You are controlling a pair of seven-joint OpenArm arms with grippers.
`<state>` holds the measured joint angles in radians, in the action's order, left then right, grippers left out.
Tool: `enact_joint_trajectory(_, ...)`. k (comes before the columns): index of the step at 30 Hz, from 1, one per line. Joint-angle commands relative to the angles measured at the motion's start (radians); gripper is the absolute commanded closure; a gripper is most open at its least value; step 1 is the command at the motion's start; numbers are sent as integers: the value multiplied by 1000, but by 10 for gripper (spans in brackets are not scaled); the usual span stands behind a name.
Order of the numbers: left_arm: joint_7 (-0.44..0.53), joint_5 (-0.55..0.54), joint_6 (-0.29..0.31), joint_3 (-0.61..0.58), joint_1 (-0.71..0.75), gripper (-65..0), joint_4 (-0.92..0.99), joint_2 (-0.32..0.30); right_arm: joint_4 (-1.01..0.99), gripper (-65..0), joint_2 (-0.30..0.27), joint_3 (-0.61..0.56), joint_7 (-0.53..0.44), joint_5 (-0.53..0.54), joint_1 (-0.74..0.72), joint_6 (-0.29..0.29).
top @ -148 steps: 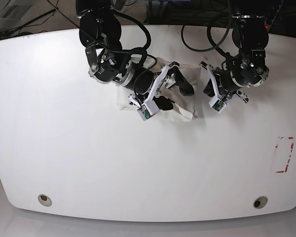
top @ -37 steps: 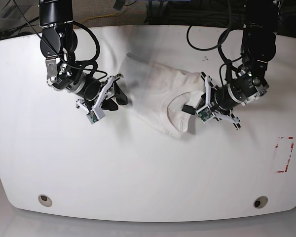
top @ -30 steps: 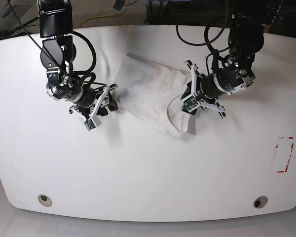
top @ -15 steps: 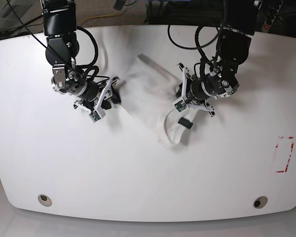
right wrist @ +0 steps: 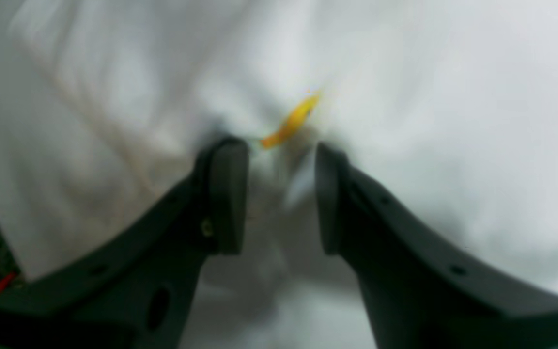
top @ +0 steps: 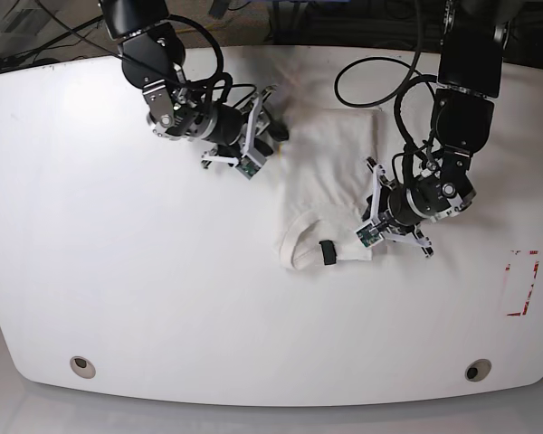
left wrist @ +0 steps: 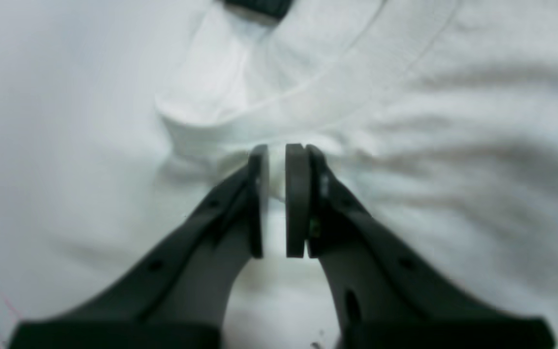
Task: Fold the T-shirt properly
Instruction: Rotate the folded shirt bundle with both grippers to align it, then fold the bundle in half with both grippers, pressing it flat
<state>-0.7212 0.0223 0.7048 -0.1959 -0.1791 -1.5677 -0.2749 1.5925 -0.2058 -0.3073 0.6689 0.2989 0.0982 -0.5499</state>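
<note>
The white T-shirt (top: 330, 172) lies on the table (top: 118, 298) as a narrow upright shape. Its collar (top: 299, 246) and a black tag (top: 326, 252) are at the lower left. My left gripper (top: 372, 231) is at the shirt's lower right edge. In the left wrist view it (left wrist: 277, 157) is shut on a fold of the shirt (left wrist: 453, 121) just below the collar. My right gripper (top: 270, 127) is at the shirt's upper left corner. In the right wrist view it (right wrist: 279, 155) holds bunched cloth (right wrist: 429, 97) with a streak of yellow print (right wrist: 293, 121). That view is blurred.
A red taped rectangle (top: 522, 283) is marked near the table's right edge. Two round holes (top: 82, 365) (top: 476, 370) sit near the front edge. Cables and the arm bases crowd the back edge.
The shirt has swung from a diagonal spread to a narrower upright shape. The right arm moved up and right to its top corner. The left arm moved down and right.
</note>
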Motion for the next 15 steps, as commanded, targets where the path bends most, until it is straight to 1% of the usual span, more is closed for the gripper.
enact_joint_trajectory(1,7,-9,-7,32,-23,-47,-64,-13,39,-225,13,0,35,9,-12,-3)
enact_joint_trajectory(4,-51,-9,-7,48,31,-47,-153,-11,105,-225,7,1,68,19,-15,-3)
enact_joint_trajectory(7,-90,-9,-7,51,82,-47,-228,-10,165,-225,6,9,85,10,-18,-3)
enact_joint_trajectory(12,-93,-9,-7,60,204,-47,-319,-10,230,-225,16,99,163,21,-58,-14)
enact_joint_trajectory(15,-90,-9,-7,83,277,-44,-336,4,231,-225,13,107,171,87,-110,-16)
